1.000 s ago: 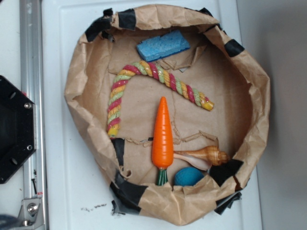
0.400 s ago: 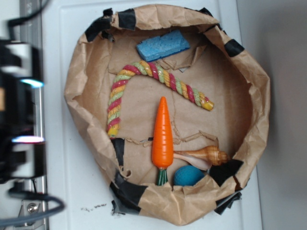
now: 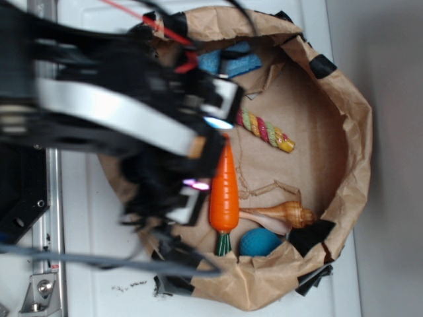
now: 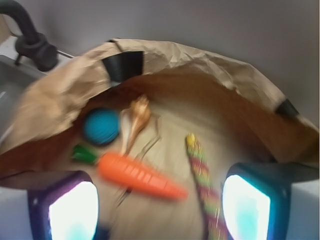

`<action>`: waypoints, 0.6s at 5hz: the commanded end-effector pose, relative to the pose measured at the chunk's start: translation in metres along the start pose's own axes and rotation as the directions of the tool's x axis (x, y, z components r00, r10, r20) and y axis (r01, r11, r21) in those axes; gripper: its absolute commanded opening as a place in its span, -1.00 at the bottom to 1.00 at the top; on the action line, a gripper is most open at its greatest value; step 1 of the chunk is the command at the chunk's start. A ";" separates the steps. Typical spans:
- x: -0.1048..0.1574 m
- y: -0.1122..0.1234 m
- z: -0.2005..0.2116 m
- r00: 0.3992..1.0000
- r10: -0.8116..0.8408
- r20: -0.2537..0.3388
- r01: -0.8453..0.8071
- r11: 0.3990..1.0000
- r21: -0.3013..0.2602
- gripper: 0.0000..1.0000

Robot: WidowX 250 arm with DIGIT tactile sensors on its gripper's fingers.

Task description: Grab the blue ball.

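Wrist view shows me the blue ball [image 4: 101,126] against the paper bowl's [image 4: 210,70] wall, beside the seashell [image 4: 137,118] and the carrot's [image 4: 137,176] green end. My gripper [image 4: 160,200] hovers above the carrot, jaws spread wide, nothing between them.

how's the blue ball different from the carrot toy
The blue ball is round and teal; the carrot toy is long, tapered and orange with a green stem. The ball sits against the paper wall; the carrot lies further in. Both rest loose on the paper floor, ungripped.
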State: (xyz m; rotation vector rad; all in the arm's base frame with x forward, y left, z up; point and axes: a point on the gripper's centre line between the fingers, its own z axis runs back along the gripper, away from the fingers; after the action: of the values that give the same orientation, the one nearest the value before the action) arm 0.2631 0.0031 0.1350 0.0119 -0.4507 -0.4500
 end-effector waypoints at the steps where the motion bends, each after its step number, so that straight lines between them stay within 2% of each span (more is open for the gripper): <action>1: 0.056 0.017 -0.037 0.993 -0.119 0.027 0.120 0.992 -0.046 1.00; 2: 0.045 -0.019 -0.055 0.949 -0.311 0.049 0.315 0.939 -0.142 1.00; 3: 0.030 -0.049 -0.038 0.877 -0.463 0.127 0.480 0.853 -0.204 1.00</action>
State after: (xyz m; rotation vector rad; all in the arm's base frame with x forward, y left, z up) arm 0.2847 -0.0418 0.0897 -0.1437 -0.4097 -0.9492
